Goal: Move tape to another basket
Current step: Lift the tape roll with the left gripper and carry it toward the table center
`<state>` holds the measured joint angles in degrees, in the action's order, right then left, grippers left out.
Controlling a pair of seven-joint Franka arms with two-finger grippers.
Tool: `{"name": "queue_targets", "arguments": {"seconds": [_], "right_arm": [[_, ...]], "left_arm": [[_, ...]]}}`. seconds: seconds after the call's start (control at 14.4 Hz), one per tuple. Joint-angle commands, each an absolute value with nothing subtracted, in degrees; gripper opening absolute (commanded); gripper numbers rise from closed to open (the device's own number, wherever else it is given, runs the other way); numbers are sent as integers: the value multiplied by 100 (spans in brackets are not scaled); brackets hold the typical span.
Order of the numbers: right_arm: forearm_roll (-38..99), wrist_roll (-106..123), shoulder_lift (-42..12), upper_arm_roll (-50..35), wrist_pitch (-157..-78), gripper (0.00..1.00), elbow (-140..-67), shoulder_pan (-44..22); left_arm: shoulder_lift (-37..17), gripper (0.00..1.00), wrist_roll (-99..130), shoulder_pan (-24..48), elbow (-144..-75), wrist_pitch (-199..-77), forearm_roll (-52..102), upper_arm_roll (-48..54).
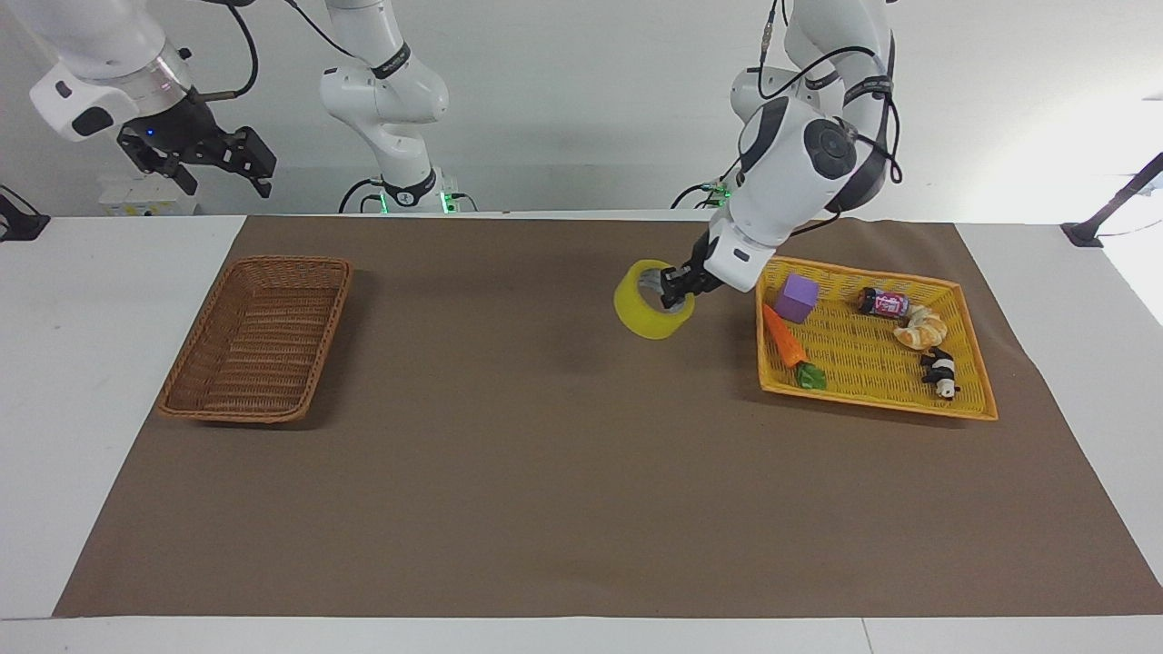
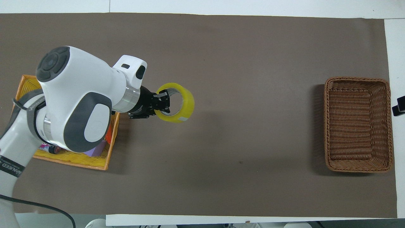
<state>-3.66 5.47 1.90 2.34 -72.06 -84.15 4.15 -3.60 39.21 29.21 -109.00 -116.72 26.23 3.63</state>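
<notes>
Left gripper point(image 1: 675, 289) jaws pinch the tape point(image 1: 651, 312) wall, past the yellow basket point(image 1: 972, 411); it's light, stiff, probably slick. Right gripper point(image 1: 211, 154) waits, jaws wide.

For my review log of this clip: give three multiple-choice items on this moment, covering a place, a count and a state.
1. The tape roll is:
A. in the wicker basket
B. in the air over the brown mat
C. lying in the yellow basket

2. Things lying in the yellow basket:
A. three
B. five
C. seven

3. The left gripper is:
A. shut on the tape roll's wall
B. open over the carrot
C. resting in the wicker basket

B: it hangs beside the yellow basket.
B: cube, carrot, can, croissant, panda.
A: one finger goes inside the roll's core.
</notes>
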Motion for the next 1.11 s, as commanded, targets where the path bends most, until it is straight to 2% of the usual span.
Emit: {"name": "queue_targets", "arguments": {"seconds": [0.0,0.42,0.56,0.7,0.84,1.04], "right_arm": [[-281,677,325,202,-7189,100,-8561,483],[-273,711,316,202,-7321,100,-8552,501],[268,1236,325,193,-7339,100,-8621,475],[1288,1170,439,176,-7906,100,-8963,457],[2009,932,632,88,-8522,100,-9516,73],[3441,940,580,79,-9322,100,-10228,-210]], "left_arm": [[-396,5,4315,3312,-10819,-11988,2786,229],[-334,3,4315,3515,-10925,-11935,2786,237],[-334,3,4315,3533,-10942,-11918,2786,237],[-325,3,4316,3498,-10951,-11761,2786,229],[-290,3,4315,3498,-10995,-11725,2786,229],[-281,3,4315,3524,-11030,-11760,2786,229]]}}
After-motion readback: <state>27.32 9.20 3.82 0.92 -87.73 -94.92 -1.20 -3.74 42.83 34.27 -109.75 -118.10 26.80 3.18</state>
